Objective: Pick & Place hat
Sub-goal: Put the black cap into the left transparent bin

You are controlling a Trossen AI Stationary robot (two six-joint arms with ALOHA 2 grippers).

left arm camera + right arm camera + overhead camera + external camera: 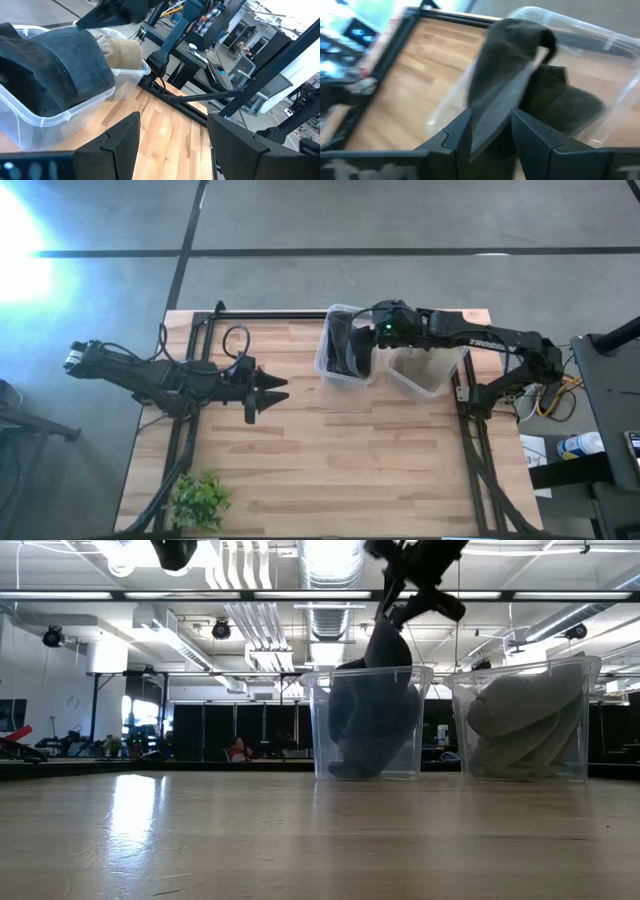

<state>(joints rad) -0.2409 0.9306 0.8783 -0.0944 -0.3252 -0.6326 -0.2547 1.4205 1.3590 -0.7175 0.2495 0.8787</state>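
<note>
— While the dark hat (502, 80) hangs partly over the clear bin (347, 346), what grips it?
— The right gripper (491, 131), its fingers pinched on the hat's edge; the hat's lower part sits inside the bin among more dark fabric.

— And next to that bin?
— A second clear bin (524, 720) just beside it, holding pale hats (520, 718).

— The other arm?
— The left gripper (266, 392) waits over the wooden table (330, 460) well apart from the bins, fingers spread wide with nothing between. A small green plant (200, 500) sits at the table's near corner.
</note>
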